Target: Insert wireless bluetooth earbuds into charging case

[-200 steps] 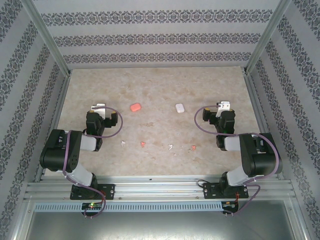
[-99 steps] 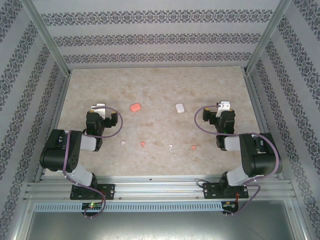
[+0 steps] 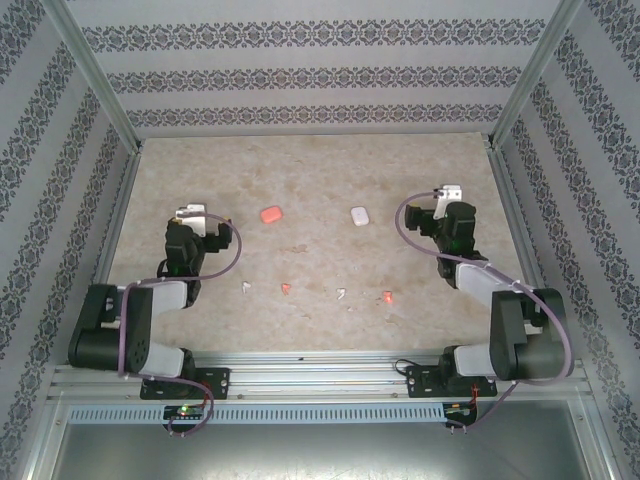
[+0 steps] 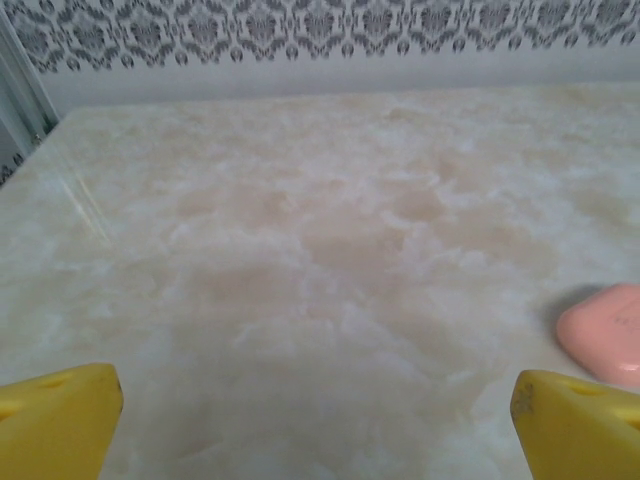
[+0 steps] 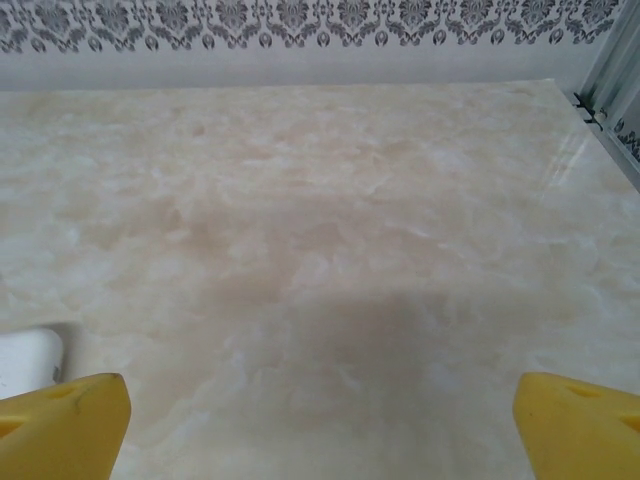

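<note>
Bright, even, diffuse light on a pale bench; the wrist views are softer.

From above, the bench (image 3: pixel 320 180) is evenly lit with no hard glare. The arms throw only faint, soft-edged shadows onto it, and the frame posts around it splay outward with a wide-angle lean. In the left wrist view a thin bright streak of glare crosses the bench's left side, a dim shadow pools on its near part, and the pink case (image 4: pixel 605 330) lying on it is soft-edged. In the right wrist view a broad grey shadow lies across the bench's near middle, a glare streak marks its right edge, and the white case (image 5: pixel 28 362) on it looks washed out.
</note>
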{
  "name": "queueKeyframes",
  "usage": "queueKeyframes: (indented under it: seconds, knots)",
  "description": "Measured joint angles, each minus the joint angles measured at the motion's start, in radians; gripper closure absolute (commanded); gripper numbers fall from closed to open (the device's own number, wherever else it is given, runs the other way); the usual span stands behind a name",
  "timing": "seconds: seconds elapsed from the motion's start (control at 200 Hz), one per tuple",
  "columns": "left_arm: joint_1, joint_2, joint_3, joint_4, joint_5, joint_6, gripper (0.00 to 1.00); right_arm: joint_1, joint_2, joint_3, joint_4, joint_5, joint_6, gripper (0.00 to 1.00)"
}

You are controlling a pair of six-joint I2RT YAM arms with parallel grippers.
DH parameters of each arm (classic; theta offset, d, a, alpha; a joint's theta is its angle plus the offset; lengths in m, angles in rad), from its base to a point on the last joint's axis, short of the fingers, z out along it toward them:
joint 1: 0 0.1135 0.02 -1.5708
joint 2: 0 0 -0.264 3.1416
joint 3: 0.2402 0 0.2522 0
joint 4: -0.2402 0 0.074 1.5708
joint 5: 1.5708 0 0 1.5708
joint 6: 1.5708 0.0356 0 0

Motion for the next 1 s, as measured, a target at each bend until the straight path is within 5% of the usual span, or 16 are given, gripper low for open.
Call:
queueKeyframes:
  seconds: [0.16, 0.5, 0.779, 1.004]
  knots:
    - [0.000, -0.148, 0.130, -0.264, 0.018, -0.035, 0.01, 0.096, -0.017, 0.132, -0.236, 0.020, 0.013, 0.02]
    - [0.000, -0.205, 0.393, -0.841, 0.073, -0.284, 0.25, 0.323, 0.144, 0.438, -0.637, 0.002, 0.137, 0.07]
    - [-0.040, -0.124, 0.435, -1.102, 0.166, -0.436, 0.27, 0.377, 0.402, 0.709, -0.910, -0.049, 0.226, 0.21]
    - [-0.124, -0.039, 0.486, -1.194, 0.213, -0.455, 0.26, 0.364, 0.523, 0.806, -1.034, -0.091, 0.257, 0.22]
